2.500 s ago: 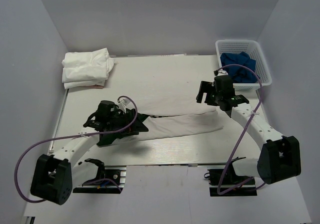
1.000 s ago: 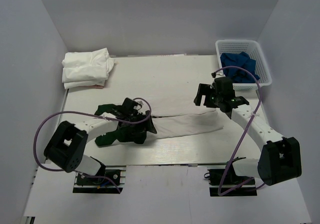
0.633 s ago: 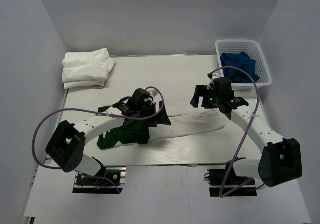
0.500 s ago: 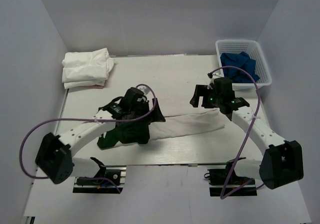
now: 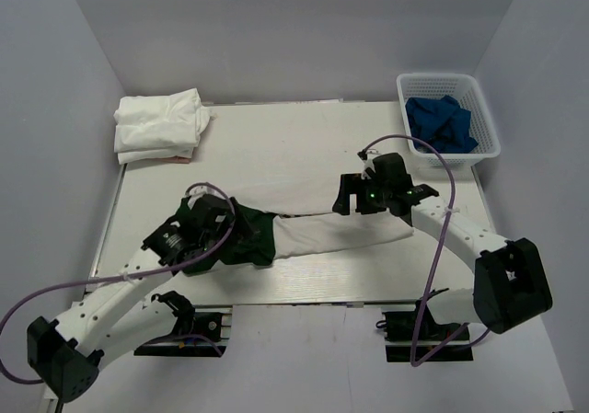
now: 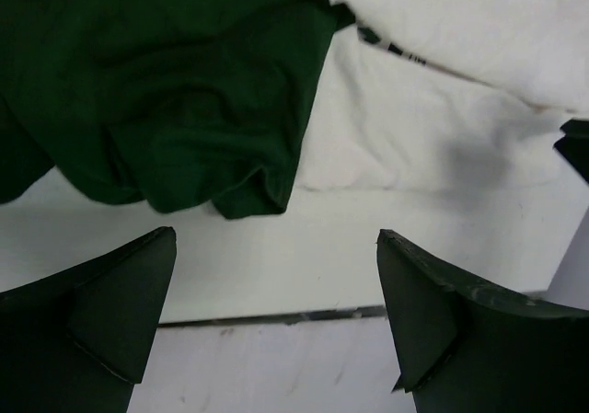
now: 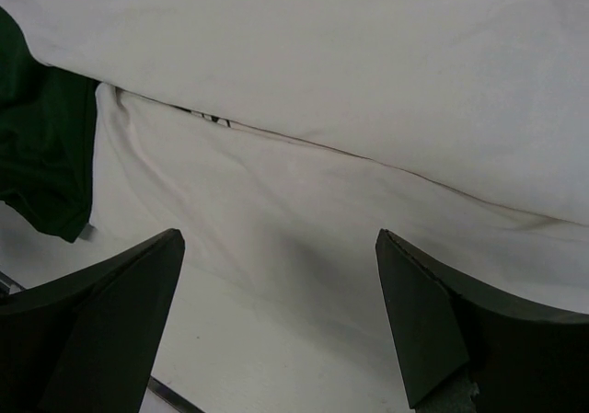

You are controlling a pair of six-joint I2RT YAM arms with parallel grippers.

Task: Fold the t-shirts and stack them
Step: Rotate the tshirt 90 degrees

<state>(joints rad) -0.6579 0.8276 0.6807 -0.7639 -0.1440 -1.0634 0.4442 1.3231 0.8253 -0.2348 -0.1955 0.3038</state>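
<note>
The white t-shirt with dark green sleeves (image 5: 322, 234) lies folded into a long strip across the middle of the table. Its green sleeve bunch (image 5: 250, 238) sits at the left end and shows in the left wrist view (image 6: 175, 91). White cloth fills the right wrist view (image 7: 350, 91). My left gripper (image 5: 184, 238) is open and empty over the green bunch. My right gripper (image 5: 354, 197) is open and empty above the strip's right part. A stack of folded white t-shirts (image 5: 158, 124) sits at the back left corner.
A white basket (image 5: 451, 86) holding blue cloth (image 5: 440, 121) stands at the back right. The table's front edge with a metal rail (image 6: 276, 316) runs across the left wrist view. White walls close in the table on three sides.
My left gripper has drawn back to the left over the green sleeve, which now lies folded over the strip's left end. My right gripper has moved left and down over the strip.
</note>
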